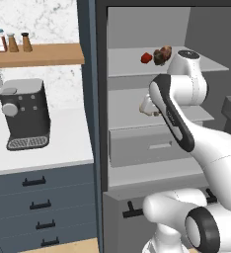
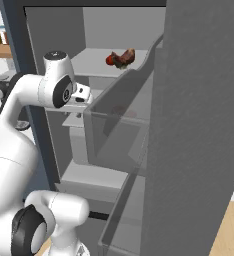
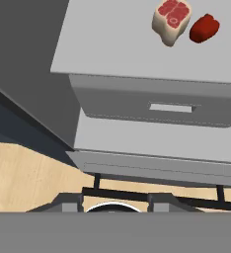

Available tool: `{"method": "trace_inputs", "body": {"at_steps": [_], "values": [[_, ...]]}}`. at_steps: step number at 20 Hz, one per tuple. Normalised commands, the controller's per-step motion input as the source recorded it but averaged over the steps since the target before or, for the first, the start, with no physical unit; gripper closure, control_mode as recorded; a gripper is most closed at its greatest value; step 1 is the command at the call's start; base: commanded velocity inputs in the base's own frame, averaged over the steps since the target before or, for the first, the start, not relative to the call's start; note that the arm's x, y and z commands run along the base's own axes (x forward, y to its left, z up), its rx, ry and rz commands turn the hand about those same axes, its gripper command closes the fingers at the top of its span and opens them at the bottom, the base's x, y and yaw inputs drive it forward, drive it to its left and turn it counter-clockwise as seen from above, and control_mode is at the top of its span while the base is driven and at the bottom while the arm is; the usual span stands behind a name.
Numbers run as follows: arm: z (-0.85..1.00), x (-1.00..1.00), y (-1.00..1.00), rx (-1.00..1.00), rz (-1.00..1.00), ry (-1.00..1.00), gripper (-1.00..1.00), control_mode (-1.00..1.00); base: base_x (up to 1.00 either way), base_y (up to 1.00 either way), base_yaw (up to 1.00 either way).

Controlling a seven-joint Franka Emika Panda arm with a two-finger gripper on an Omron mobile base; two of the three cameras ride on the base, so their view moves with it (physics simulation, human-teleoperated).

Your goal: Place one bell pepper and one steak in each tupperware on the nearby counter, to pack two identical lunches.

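Note:
On the open fridge's top shelf lie a red bell pepper (image 1: 146,58) (image 2: 110,60) and a brown steak (image 1: 162,54) (image 2: 125,57), side by side. The hand view looks down on another shelf with a second steak (image 3: 172,20) and a second bell pepper (image 3: 204,28) just to its right, above a grey drawer (image 3: 171,107). My gripper (image 1: 147,105) (image 2: 82,95) hangs in front of the middle shelf, open, with nothing seen in it and clear of the food. The white counter (image 1: 63,143) runs to the left of the fridge. The tupperware is out of view.
A dark coffee machine (image 1: 24,113) stands on the counter under a wooden shelf of bottles (image 1: 38,53). The fridge door (image 2: 199,130) stands open at the right with clear door bins (image 2: 119,130). Blue-grey drawers (image 1: 41,205) sit below the counter.

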Motion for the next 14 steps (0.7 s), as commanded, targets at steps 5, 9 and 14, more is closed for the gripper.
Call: {"method": "trace_inputs", "body": {"at_steps": [5,9,14], "values": [[0.0,0.0,0.0,0.0,0.0,0.0,-1.0,-1.0,0.0,0.0,0.0],[0.0,0.0,0.0,0.0,0.0,0.0,-1.0,-1.0,0.0,0.0,0.0],[0.0,-0.01,0.0,0.0,0.0,0.0,-1.0,-1.0,0.0,0.0,0.0]]}}
